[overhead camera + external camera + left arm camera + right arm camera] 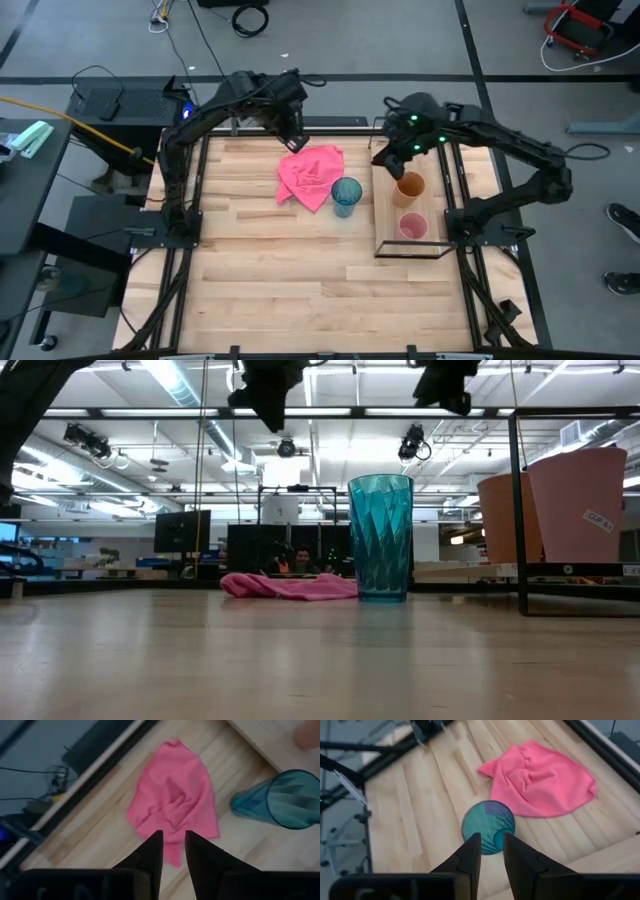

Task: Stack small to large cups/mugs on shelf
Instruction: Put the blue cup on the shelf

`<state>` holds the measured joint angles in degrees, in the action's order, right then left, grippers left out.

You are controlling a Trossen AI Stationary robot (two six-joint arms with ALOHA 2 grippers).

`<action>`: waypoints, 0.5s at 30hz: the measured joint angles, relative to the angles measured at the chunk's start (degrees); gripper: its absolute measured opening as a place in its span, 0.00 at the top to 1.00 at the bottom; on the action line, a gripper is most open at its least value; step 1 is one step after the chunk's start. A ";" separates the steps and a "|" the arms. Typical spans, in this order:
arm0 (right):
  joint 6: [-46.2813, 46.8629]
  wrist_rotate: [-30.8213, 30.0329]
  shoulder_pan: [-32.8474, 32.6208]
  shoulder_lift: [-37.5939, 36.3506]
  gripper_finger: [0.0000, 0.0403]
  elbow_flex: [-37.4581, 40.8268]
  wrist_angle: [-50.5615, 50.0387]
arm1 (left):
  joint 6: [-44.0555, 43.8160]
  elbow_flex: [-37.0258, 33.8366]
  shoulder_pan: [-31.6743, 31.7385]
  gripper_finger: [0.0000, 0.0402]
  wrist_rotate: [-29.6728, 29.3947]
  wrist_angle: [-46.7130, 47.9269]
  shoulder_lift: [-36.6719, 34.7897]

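The teal-blue cup (346,195) stands upright on the tabletop beside the shelf; it also shows in the low view (380,536). The orange cup (409,187) and the pink cup (413,227) stand upright on the light-wood shelf (386,215). My left gripper (297,141) hovers over the far edge of a pink cloth (312,173), its fingers (156,851) close together and empty. My right gripper (384,156) hovers near the shelf's far end, its fingers (471,851) close together and empty. In its wrist view the teal cup (488,827) lies just past the fingertips.
The crumpled pink cloth lies on the plank tabletop (270,270) at the far middle, touching or nearly touching the teal cup. The shelf's black wire frame (412,256) stands at its near end. A black metal frame (175,240) borders the table's sides.
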<state>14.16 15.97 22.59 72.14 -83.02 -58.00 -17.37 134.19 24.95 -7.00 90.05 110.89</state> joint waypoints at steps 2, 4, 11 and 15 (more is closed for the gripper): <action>-1.13 -0.01 0.00 2.18 0.78 0.00 -0.02 | 0.02 -0.63 -0.06 0.79 -2.12 -0.19 -1.00; -2.13 -0.03 0.07 4.37 0.78 0.00 0.00 | -0.05 -2.16 -0.04 0.79 -3.60 -0.06 -2.27; -4.82 -0.95 0.14 10.91 0.78 0.00 0.02 | -5.18 -19.70 0.38 0.79 -4.37 -0.06 -8.99; -5.34 -0.93 0.09 13.82 0.78 0.00 -0.30 | -9.55 -29.73 -0.42 0.79 -4.09 -1.55 -13.06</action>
<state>8.83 15.04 22.68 85.95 -83.02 -58.29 -26.91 104.46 24.54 -11.09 88.50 97.83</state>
